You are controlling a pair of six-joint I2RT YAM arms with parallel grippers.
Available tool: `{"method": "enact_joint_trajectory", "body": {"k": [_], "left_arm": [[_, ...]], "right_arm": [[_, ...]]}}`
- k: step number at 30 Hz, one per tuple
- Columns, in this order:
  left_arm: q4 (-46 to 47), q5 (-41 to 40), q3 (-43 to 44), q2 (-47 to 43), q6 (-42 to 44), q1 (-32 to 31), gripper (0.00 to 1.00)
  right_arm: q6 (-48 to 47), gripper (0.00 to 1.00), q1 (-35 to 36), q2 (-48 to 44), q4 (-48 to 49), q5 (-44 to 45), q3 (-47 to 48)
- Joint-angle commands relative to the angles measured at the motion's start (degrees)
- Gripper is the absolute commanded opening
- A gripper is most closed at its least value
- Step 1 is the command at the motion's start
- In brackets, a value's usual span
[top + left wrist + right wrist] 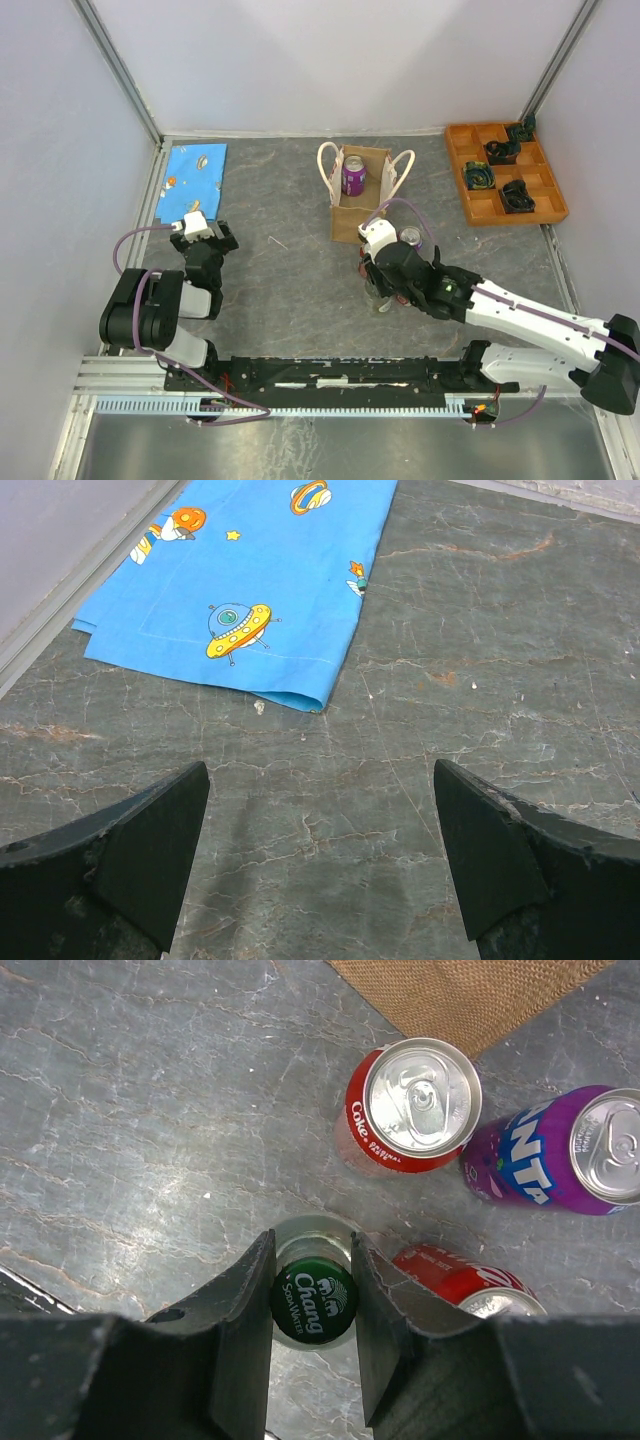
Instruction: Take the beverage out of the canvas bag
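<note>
R end effector (312, 1260) is clamping narrow on the green cap of a Chang soda-water bottle (313, 1305). The bottle is sitting out of the canvas bag (350, 222), toward desk centre, just in front of it. Can't tell if its base is resting on the desk.

Risks: the grip is sitting on the cap only, so the bottle may be tipping on release, esp. if the base isn't flat. Crowding too: a red can (465, 1278) is sitting just beside the bottle, w/ a Coke can (415, 1110) and a purple Fanta can (555, 1155) near, so a sideways pull-out is risking a knock-on. Another purple can (353, 178) is sitting inside the bag, so the job is prob. not done, and the light bag may be toppling on the next reach.

L end effector (320, 770) is hanging wide, holding nothing, near the blue spaceship-print cloth (250, 580) at the far-left corner.

Desk (280, 300) is showing grey, marbled, faintly glossy. An orange compartment tray (522, 217) is sitting at the far-right corner. Pale walls (300, 60) w/ aluminium frame posts (117, 65) are closing in three sides.
</note>
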Motion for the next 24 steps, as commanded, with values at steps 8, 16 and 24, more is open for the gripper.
{"method": "enact_joint_trajectory", "body": {"k": [8, 16, 24], "left_arm": [[2.0, -1.2, 1.1, 0.3, 2.9, -0.1, 0.99], [2.0, -1.2, 1.1, 0.3, 2.9, -0.1, 0.99], [2.0, -1.3, 1.2, 0.4, 3.0, -0.1, 0.99]], "right_arm": [[2.8, 0.00, 0.2, -2.0, 11.6, 3.1, -1.0], [3.2, 0.01, 0.2, -1.7, 9.5, 3.3, -1.0], [3.9, 0.42, 0.2, -1.2, 6.1, 1.9, -0.2]]}}
